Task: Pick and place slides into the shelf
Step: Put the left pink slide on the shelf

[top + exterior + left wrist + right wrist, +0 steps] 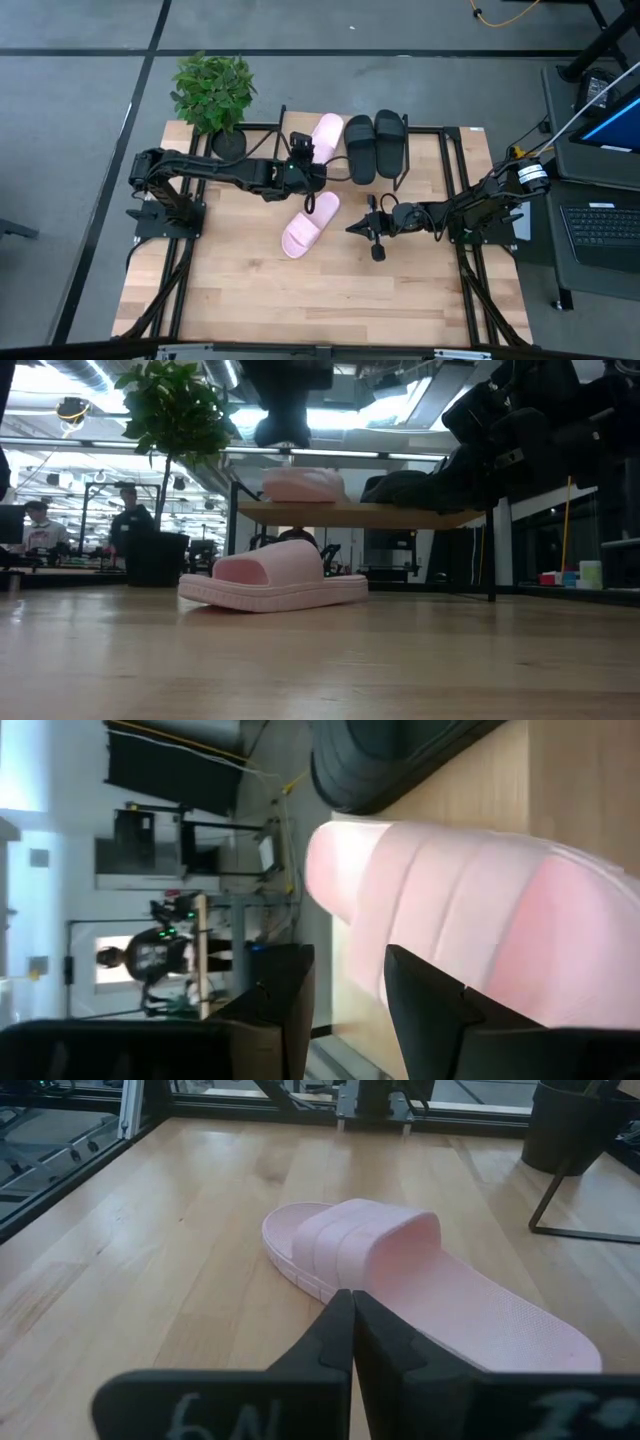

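Pink slide (272,581), nearest the low camera, lies sole-down on the table (240,290) at frame centre, strap up. Left to right in the high view: left gripper (305,160) reaches over the shelf (425,150) at upper centre, its fingers (440,1010) parted beside the second pink slide (326,133) resting there, apparently about to be grasped; two black slides (375,143) lie just right of it on the shelf; right gripper (357,227), fingers pressed together and empty, points at the tabled slide from centre right, near but apart. Handling, as judged: foam slides look light, slightly yielding, not fragile; the wide strap (375,1235) or a sole edge offers the surest pinch.
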`<state>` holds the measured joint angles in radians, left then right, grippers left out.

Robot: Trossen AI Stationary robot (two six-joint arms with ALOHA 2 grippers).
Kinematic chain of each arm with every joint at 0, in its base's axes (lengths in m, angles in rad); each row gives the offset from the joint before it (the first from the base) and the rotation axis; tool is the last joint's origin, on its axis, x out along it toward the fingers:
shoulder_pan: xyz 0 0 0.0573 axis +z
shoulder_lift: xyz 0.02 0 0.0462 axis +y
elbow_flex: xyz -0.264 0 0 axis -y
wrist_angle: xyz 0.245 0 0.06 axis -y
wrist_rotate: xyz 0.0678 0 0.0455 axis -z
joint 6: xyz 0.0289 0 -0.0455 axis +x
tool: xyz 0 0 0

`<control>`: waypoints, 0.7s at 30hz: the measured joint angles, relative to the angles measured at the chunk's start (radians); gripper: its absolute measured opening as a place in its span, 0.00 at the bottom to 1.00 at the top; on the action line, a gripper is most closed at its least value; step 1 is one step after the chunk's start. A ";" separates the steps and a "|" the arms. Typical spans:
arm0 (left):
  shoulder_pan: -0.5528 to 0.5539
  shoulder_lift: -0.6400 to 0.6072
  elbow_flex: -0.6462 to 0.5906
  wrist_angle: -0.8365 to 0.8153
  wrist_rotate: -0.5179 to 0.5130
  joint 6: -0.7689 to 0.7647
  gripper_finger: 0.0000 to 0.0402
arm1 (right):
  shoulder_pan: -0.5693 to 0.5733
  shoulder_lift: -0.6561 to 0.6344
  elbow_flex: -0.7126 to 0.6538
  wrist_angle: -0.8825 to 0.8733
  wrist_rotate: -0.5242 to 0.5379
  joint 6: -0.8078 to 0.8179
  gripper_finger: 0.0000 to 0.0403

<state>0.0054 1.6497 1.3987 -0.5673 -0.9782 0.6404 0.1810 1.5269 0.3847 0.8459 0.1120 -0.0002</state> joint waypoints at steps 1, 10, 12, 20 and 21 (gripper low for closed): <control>-0.006 0.000 0.000 0.000 -0.008 0.002 0.29 | 0.000 0.000 0.000 0.000 0.000 0.000 0.02; -0.057 -0.010 0.000 -0.036 -0.014 -0.151 0.26 | 0.000 0.000 0.000 -0.001 0.000 0.023 0.02; -0.067 -0.021 0.001 -0.042 -0.049 -0.186 0.24 | 0.000 0.000 0.000 -0.005 0.000 0.023 0.02; -0.117 -0.164 0.000 -0.047 -0.062 -0.256 0.20 | 0.000 0.000 0.000 -0.015 0.000 0.027 0.02; -0.121 -0.193 0.000 -0.055 -0.035 -0.292 0.20 | 0.001 0.000 0.000 -0.015 0.000 0.027 0.02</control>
<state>-0.1153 1.4567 1.3991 -0.6221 -1.0130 0.3480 0.1817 1.5271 0.3843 0.8308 0.1121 0.0265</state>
